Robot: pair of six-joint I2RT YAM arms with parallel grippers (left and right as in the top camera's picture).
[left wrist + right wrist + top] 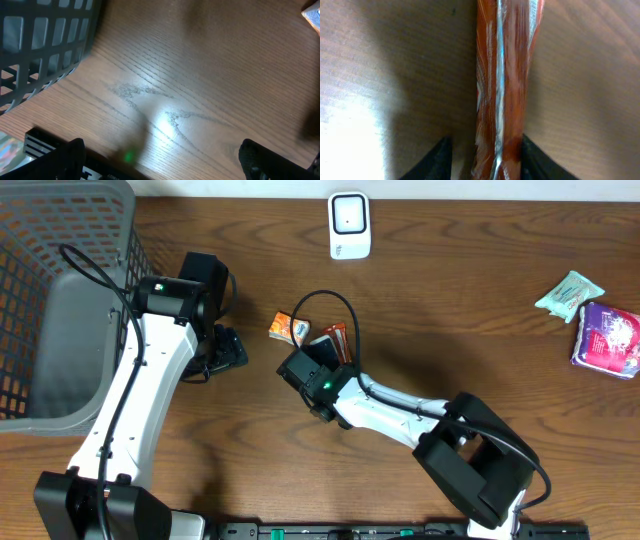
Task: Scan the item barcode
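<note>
Nearest, the white-and-black right arm (400, 412) runs from the near-right edge of the dark brown wooden table (460, 300) toward the middle.

Right gripper (492, 161): black fingers (439, 162) set apart, one on either side of a long red-orange foil packet (502, 85) lying on the wood. The right-hand finger is at the packet's edge. The left-hand finger shows a sliver of table between it and the foil (so straddled, not clamped, as far as the wrist view shows). A silver seam runs the length of the packet.

From overhead, this packet sits at the table's centre, just beyond the right gripper. A smaller orange-and-white packet (288, 328) lies just left of it; whether the two touch I cannot tell.

Left of centre, left gripper (162, 162): jaws wide apart over bare wood. The white left arm (130, 400) comes up from the near-left corner. A grey plastic lattice basket (40, 240) fills the far-left corner, just beside that arm.

Far right: a teal pouch (568, 292) and a purple printed pack (608, 338), near each other and well apart from the red-orange foil packet.

Farthest, mid-table at the far edge: a white rounded box-shaped scanner (349, 225), well apart from the packet.
</note>
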